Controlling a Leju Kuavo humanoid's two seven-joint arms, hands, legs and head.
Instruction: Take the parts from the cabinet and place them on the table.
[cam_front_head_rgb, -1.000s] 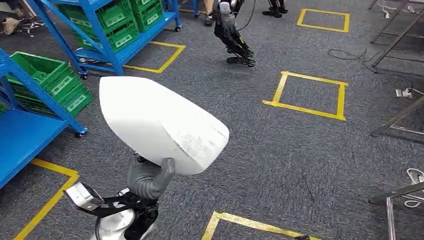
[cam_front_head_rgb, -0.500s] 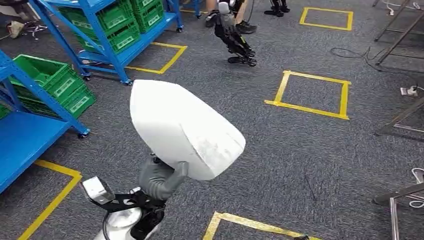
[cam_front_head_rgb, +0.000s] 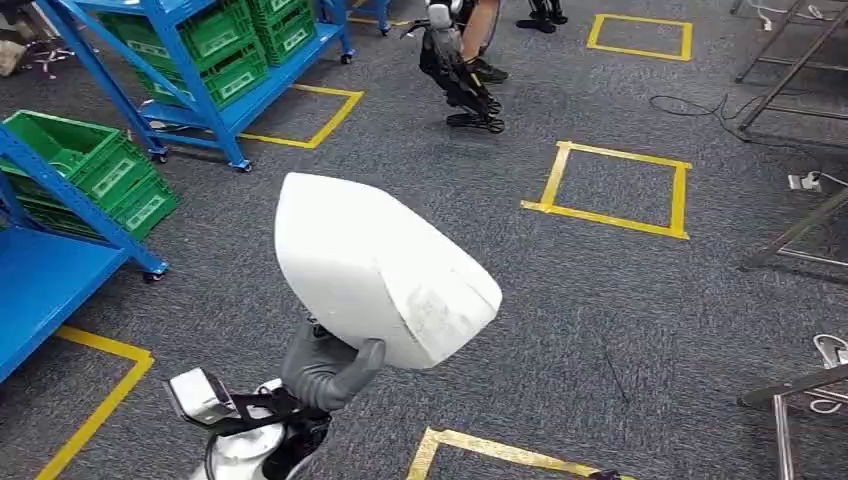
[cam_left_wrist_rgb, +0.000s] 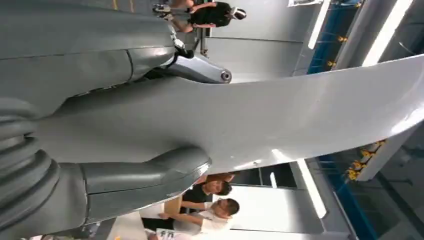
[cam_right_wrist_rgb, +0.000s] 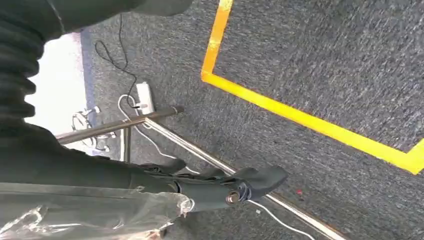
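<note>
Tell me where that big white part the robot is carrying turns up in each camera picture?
Head view: the white part is in the middle, above the left hand.
Left wrist view: the part runs across the frame, gripped by the left hand.
Right wrist view: not in it.
Shared landmark: the left hand's thumb.

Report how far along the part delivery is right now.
Done: the large white part is off the blue shelving and out over the carpet. In hand: the left hand grips it from below, thumb against its underside in the left wrist view. Left: no table top is in sight, so carrying and setting down remain. The right hand hangs over the floor; it is open and empty.
</note>
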